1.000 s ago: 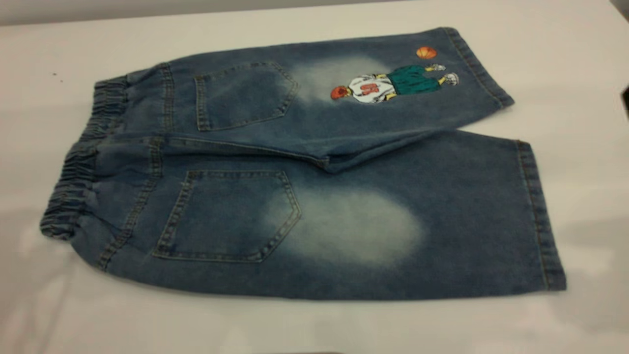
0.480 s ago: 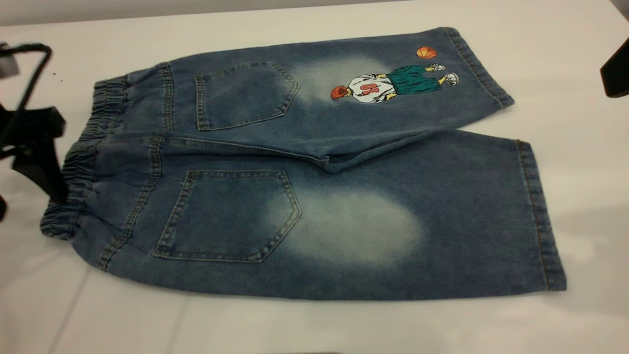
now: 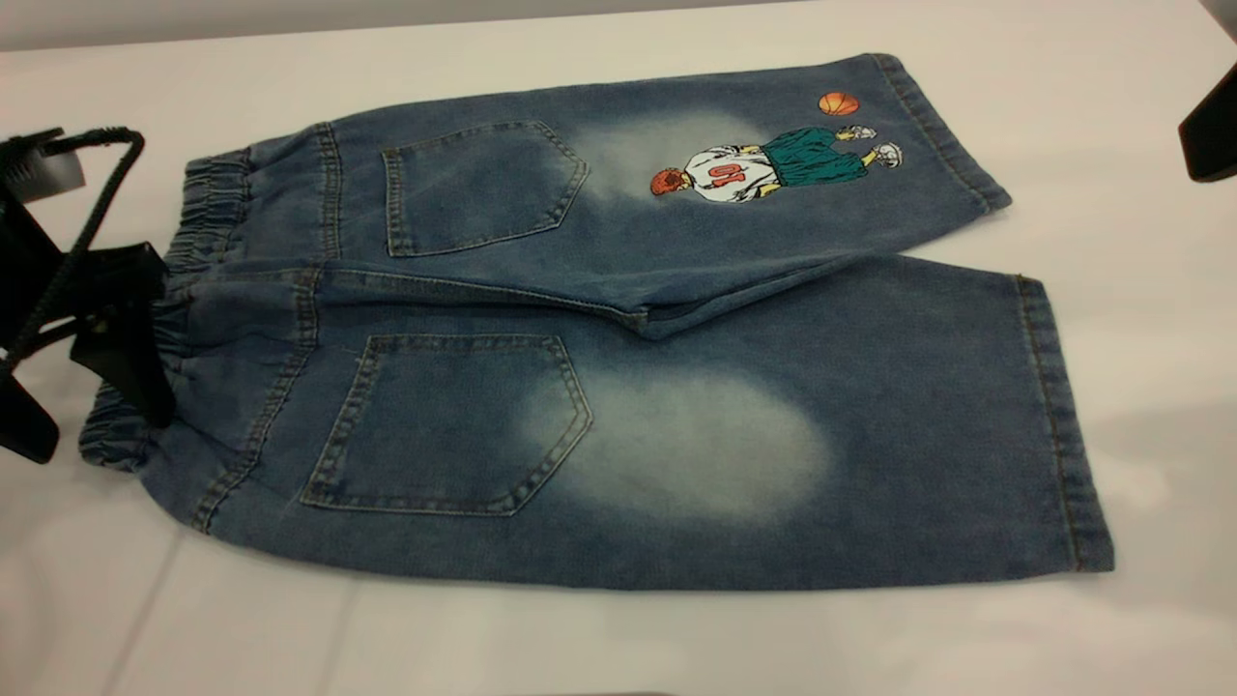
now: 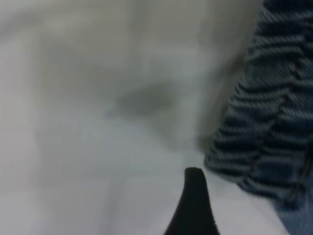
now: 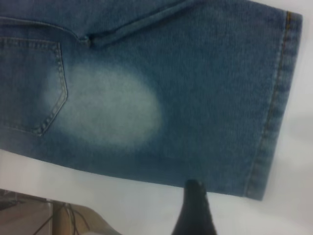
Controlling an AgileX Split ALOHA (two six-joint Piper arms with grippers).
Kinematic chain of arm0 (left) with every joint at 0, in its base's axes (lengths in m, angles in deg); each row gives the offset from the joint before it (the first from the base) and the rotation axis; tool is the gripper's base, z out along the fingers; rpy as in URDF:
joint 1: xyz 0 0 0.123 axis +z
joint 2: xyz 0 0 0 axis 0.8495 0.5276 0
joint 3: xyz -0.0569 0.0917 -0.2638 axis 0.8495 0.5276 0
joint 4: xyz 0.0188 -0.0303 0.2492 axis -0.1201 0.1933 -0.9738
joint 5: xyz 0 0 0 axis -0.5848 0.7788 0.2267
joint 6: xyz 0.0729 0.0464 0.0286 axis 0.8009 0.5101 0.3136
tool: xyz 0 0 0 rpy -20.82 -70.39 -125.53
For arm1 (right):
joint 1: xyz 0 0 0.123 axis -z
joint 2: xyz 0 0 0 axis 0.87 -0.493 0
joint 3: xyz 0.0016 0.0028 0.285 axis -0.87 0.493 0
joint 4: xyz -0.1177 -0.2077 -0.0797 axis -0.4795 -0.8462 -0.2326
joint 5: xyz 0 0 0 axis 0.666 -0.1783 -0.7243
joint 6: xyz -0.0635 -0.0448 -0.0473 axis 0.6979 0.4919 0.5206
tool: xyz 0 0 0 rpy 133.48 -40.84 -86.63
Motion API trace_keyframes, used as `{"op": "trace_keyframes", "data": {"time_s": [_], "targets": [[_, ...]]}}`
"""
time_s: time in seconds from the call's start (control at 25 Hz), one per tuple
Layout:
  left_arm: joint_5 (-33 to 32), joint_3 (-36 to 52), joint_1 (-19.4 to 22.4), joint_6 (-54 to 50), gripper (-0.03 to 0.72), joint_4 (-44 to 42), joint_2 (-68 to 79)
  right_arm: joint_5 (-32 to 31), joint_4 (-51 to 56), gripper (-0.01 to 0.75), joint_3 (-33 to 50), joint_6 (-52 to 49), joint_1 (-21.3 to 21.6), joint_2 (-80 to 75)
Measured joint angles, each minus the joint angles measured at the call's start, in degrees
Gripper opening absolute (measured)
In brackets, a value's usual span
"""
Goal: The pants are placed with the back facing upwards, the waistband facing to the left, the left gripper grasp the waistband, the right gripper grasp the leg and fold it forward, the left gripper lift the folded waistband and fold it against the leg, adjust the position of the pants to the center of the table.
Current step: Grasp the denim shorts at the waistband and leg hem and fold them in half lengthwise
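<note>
Left tool (image 3: 101, 372), fingers spread, has advanced onto the waistband (image 3: 145, 358) at frame left, positioned to pinch it; right tool (image 3: 1213, 130) state indeterminate.

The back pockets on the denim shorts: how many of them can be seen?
2. One back pocket is on the far half, beside the cartoon print. The other back pocket is on the near half, beside the pale oval. No others show.
</note>
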Motion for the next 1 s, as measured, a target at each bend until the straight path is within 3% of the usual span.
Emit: {"op": "trace_keyframes", "data": {"time_s": [0.44,0.56,0.68,0.88,1.0], "targets": [[2.98,-0.17,0.0,0.15,0.533,1.62,3.81,0.0,0.61,0.467,0.0,0.1,0.0,0.0],[3.23,-0.17,-0.62,0.22,0.5,1.7,3.83,-0.83,1.12,0.467,0.11,0.1,0.0,0.0],[4.3,-0.17,-2.32,0.22,0.396,1.7,3.83,-0.84,3.02,0.467,2.08,0.1,0.0,0.0],[5.9,-0.34,-5.62,0.27,0.143,1.7,3.9,0.25,10.55,0.467,9.68,2.93,0.0,0.0],[6.23,-0.51,-6.28,0.27,0.097,1.83,3.3,1.17,17.78,0.467,13.83,7.12,0.0,0.0]]}}
